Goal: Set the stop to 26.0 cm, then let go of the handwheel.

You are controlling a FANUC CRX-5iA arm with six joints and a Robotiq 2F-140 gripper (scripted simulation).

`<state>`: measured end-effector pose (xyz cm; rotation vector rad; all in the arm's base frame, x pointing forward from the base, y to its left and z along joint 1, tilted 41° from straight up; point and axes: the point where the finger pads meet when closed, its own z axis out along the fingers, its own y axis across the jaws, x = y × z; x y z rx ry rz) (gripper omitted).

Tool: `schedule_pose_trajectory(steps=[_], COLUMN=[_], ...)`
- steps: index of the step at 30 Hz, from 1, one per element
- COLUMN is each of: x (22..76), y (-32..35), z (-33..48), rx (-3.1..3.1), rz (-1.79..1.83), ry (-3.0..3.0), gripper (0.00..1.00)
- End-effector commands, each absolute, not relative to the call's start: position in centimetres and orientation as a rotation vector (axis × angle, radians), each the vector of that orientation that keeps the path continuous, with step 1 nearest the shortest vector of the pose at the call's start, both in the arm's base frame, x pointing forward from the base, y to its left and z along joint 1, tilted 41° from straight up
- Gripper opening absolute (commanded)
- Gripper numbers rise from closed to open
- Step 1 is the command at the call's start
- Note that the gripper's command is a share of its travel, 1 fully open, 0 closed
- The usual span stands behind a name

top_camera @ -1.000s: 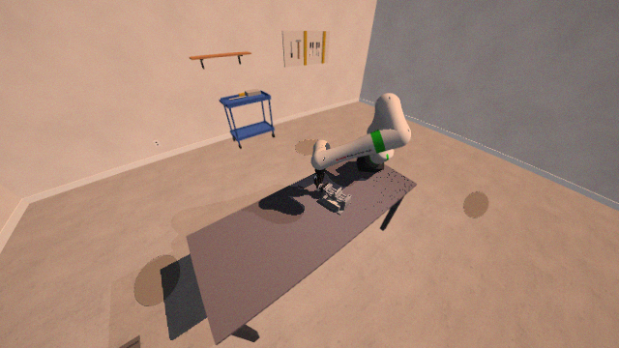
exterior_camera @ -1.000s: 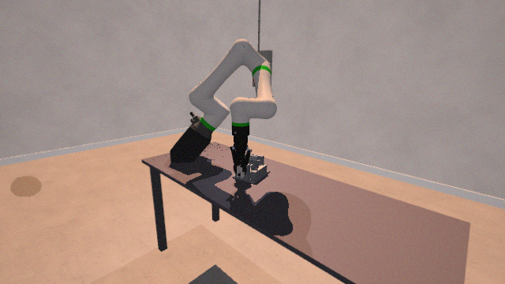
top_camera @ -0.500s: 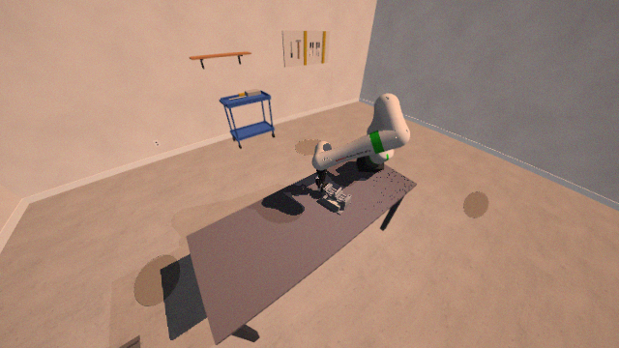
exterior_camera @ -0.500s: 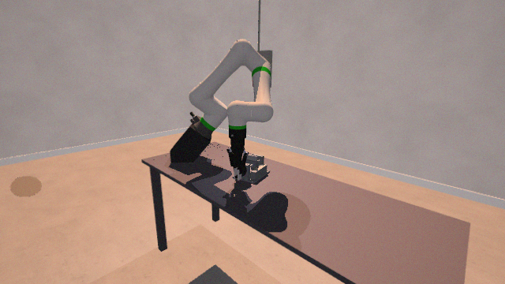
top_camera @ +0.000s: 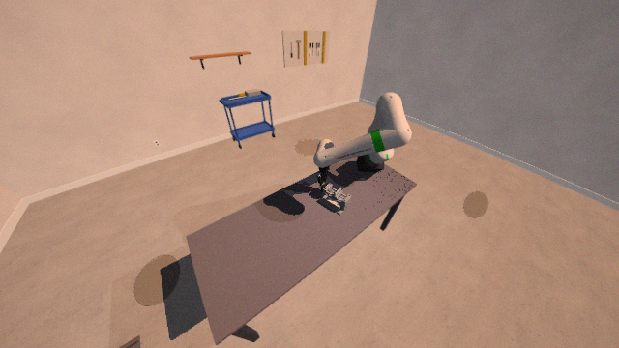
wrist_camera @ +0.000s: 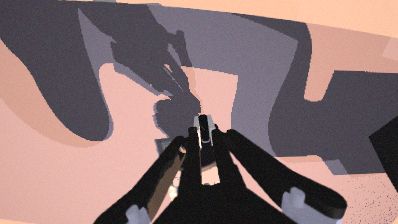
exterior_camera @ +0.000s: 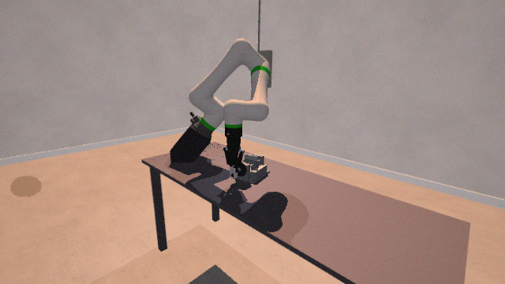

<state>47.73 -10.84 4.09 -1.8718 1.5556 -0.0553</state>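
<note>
A small grey stop fixture (top_camera: 331, 199) sits on the brown table near the arm's base; it also shows in the exterior view (exterior_camera: 252, 169). Its round handwheel (exterior_camera: 239, 172) is at the end of the fixture that faces the table edge. My gripper (exterior_camera: 237, 162) comes down from above and is shut on the handwheel. In the wrist view the black fingers pinch a narrow grey piece, the handwheel's grip (wrist_camera: 204, 131). The scale and the stop's position are too small to read.
The table (top_camera: 290, 232) stretches long toward the front left. The arm's dark base (exterior_camera: 189, 145) stands at the table's far end. A blue cart (top_camera: 248, 117), a shelf and a tool board stand by the far wall.
</note>
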Motion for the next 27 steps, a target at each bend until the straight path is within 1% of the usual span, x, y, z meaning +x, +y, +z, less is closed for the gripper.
schedule_pose_trajectory(steps=[1,16,27], x=[47.1,45.3,45.5], y=[-11.1,-12.4,-13.2], z=[4.2,5.8,7.8], rx=[-1.872,-1.872,-1.872], rz=[-0.056,-0.056,-0.056], ry=[1.556,1.556,1.556], gripper=[0.04,0.04,0.04])
